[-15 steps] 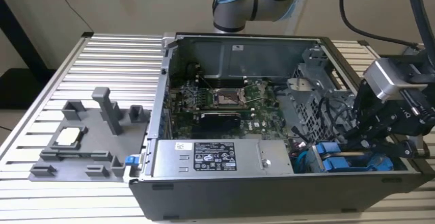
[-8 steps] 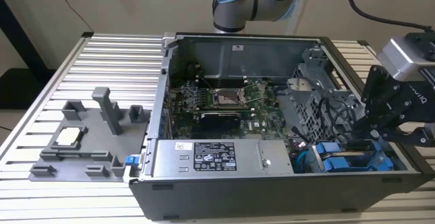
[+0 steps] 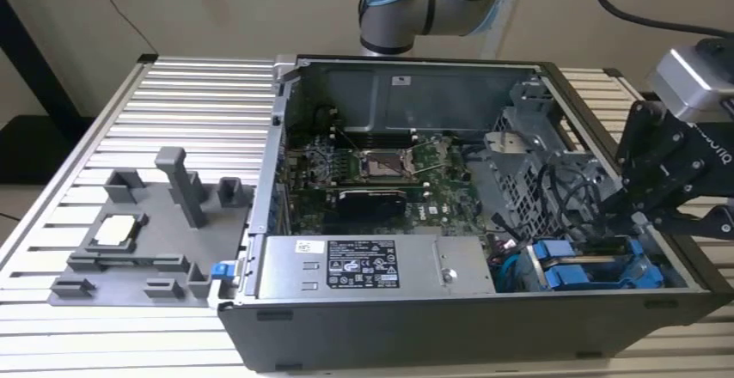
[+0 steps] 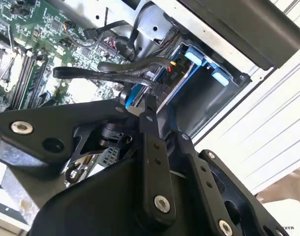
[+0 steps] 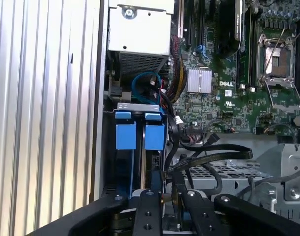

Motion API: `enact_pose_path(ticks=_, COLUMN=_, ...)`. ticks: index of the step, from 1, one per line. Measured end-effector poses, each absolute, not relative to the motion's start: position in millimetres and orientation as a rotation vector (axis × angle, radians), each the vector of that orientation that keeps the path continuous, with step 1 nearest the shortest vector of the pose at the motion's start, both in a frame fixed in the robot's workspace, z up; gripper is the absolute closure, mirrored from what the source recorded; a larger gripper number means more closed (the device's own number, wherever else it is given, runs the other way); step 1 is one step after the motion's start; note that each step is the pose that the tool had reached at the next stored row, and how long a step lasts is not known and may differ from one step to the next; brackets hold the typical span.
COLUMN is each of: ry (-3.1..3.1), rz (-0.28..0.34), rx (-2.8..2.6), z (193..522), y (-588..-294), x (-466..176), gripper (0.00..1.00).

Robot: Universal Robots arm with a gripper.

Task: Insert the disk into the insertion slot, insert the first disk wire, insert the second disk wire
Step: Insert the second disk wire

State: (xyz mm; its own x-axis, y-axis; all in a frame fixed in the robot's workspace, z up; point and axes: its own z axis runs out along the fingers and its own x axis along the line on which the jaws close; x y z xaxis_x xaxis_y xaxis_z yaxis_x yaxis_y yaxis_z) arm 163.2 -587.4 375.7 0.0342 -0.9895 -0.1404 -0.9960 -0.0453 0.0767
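Here, an open computer case (image 3: pixel 482 309) is seen lying on a slatted metal tabletop (image 3: pixel 172 103), with the gripper (image 3: pixel 625 223) lowered into the corner of the case at the exterior view's right, just above the drive cage. The disk (image 3: pixel 590 271), clipped in its bright blue frame, is seated in the insertion slot (image 5: pixel 140 107) of the grey drive cage, beside a second blue-tabbed drive carrier (image 5: pixel 125 135); in the first wrist view the two blue tabs are shown side by side. The fingers (image 4: pixel 152 115) are brought close together at the rear edge of the disk among a bundle of black cables (image 4: pixel 130 69), but whether a wire connector is pinched between them cannot be told. The silver power-supply box (image 3: pixel 373 266) is placed just beside the cage, and the green motherboard (image 3: pixel 379 172) lies behind it. A grey fixture (image 3: pixel 149 240) stands on the tabletop, well apart from the gripper.
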Motion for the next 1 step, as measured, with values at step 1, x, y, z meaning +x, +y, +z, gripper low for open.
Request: enact_pose_path(ticks=1, ry=2.141, rz=0.24, rx=-2.228, z=375.8, y=-587.4, x=163.2, gripper=0.76)
